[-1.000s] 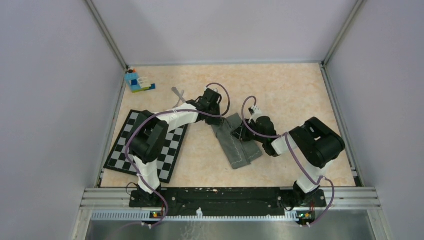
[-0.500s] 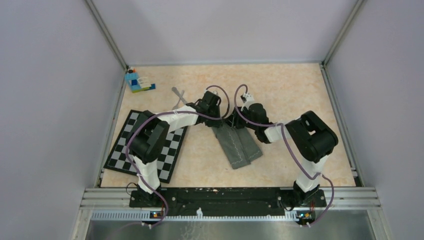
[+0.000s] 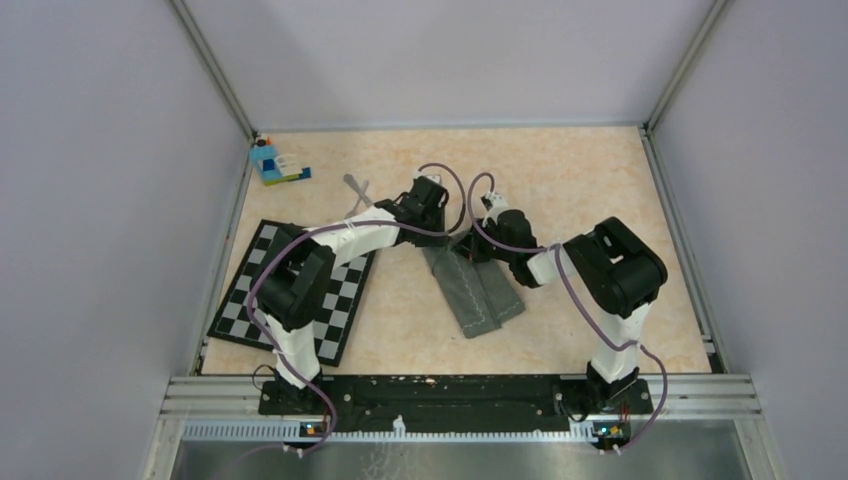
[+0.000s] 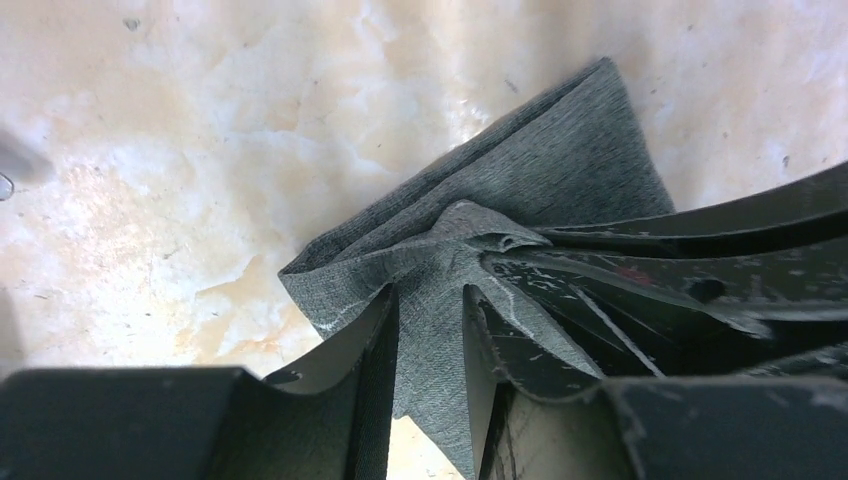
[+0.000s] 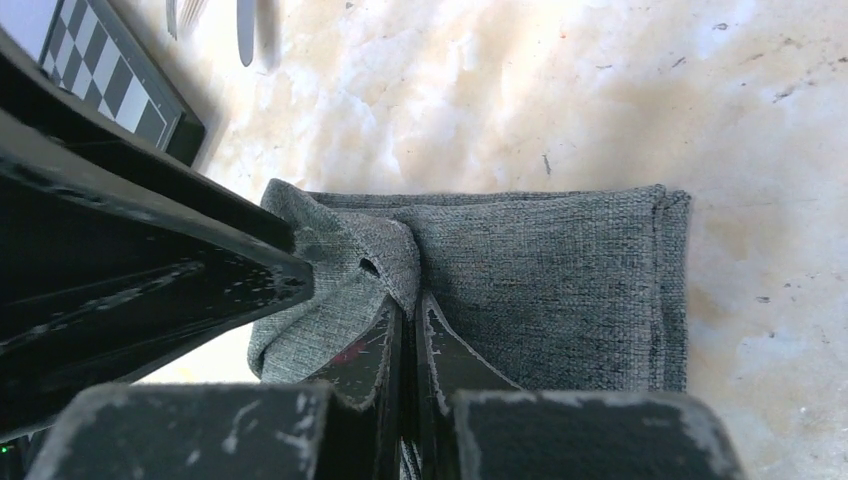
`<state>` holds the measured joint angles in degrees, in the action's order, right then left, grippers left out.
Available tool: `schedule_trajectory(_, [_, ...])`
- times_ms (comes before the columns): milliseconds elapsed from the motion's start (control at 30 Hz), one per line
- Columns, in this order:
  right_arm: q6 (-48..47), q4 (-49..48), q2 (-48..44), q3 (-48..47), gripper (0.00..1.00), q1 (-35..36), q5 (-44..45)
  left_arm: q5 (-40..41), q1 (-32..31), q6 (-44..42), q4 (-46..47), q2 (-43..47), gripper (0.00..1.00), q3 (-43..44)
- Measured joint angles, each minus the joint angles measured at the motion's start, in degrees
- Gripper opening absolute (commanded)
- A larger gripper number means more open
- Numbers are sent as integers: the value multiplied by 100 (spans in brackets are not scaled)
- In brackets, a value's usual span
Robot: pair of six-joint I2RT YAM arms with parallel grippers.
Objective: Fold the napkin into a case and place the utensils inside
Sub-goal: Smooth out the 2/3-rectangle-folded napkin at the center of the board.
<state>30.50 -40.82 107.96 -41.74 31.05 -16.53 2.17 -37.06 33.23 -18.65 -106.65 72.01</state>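
The dark grey napkin [image 3: 480,292] lies folded as a narrow strip in the middle of the table. Both grippers meet at its far end. My left gripper [image 3: 447,236] has its jaws [image 4: 430,300] part open over the napkin [image 4: 540,170], with nothing held between them. My right gripper [image 3: 470,246] is shut [image 5: 408,305] on a puckered fold of the napkin [image 5: 560,280] right beside the left fingers [image 5: 200,270]. The silver fork and knife [image 3: 357,190] lie behind the left arm, partly hidden. Their ends show in the right wrist view [image 5: 245,25].
A black-and-white checkered mat [image 3: 245,305] lies at the left under the left arm, and its corner shows in the right wrist view [image 5: 100,80]. A blue toy-brick block [image 3: 272,163] stands in the far left corner. Metal rails edge the table.
My right gripper has moved left and away from me, from the napkin's right side to its far end next to the left gripper. The left gripper has barely moved.
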Motion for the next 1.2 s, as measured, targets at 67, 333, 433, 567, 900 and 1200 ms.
schedule_trajectory(67, [35,-31,46,0,0,-42,-48,120,-63,-44,-103,-17,35,155])
schedule_trajectory(333, [116,-98,57,0,0,-85,-157,481,-258,-125,-348,-535,35,813])
schedule_trajectory(433, [125,-114,61,2,0,-85,-170,656,-341,-133,-527,-675,36,951])
schedule_trajectory(567, [146,-140,83,2,0,-87,-179,946,-452,-155,-654,-688,38,981])
schedule_trajectory(900, [168,-210,131,2,0,-98,-205,1248,-525,-190,-868,-846,34,1075])
schedule_trajectory(1200, [190,-286,142,2,0,-116,-271,1386,-525,-258,-988,-1019,0,1266])
